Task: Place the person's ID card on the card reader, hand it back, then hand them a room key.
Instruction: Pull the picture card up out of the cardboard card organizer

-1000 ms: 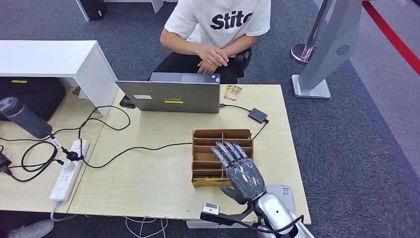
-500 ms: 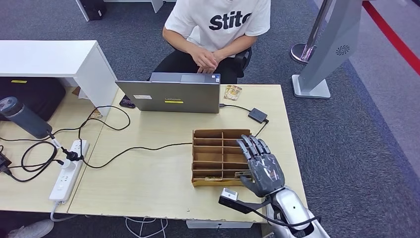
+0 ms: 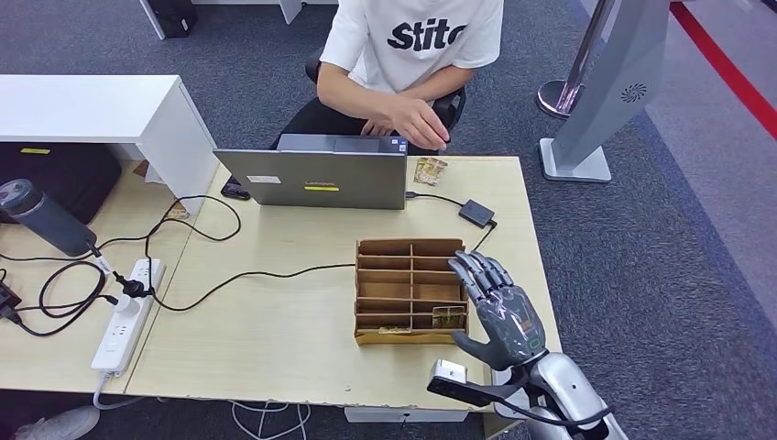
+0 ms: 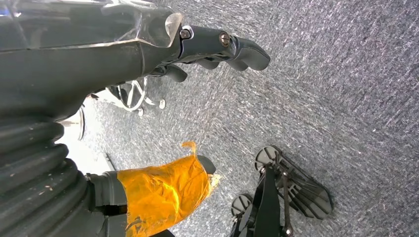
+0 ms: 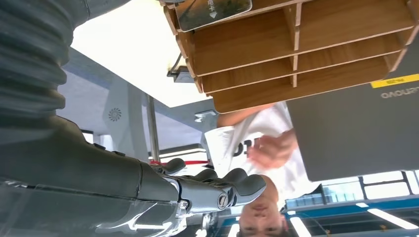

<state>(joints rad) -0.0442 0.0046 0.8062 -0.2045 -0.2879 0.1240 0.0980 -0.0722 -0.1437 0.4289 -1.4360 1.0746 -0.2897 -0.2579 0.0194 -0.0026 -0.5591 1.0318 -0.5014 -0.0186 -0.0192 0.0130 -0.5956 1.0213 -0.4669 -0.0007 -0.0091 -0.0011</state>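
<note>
Right hand (image 3: 502,312) hovering at the right end of the wooden tray (image 3: 410,248), fingers spread and straight, palm toward the tray, holding nothing. Left hand (image 4: 148,49) hanging low over carpet, fingers loosely apart, also empty.

ID card (image 3: 431,170) lying flat near the far edge of the desk (image 3: 275,339), just right of the laptop (image 3: 316,179), with the person's hand (image 3: 417,119) reaching down just above it. Card well apart from the right hand: straight ahead, beyond the tray and past the laptop's power adapter. Long axis hard to judge at this size; seemingly angled slightly across the desk edge. Adapter sitting between card and hand, slightly right of the tray, cabled to the laptop.

Room keys: one card (image 3: 448,317) standing in the tray's near right slot, just beside the right thumb; seen close in the right wrist view as well (image 5: 212,11).

Right hand clearly the nearer one for any pick. Probably a forward reach over the tray needed, clearing its back wall and the adapter's cable.
</note>
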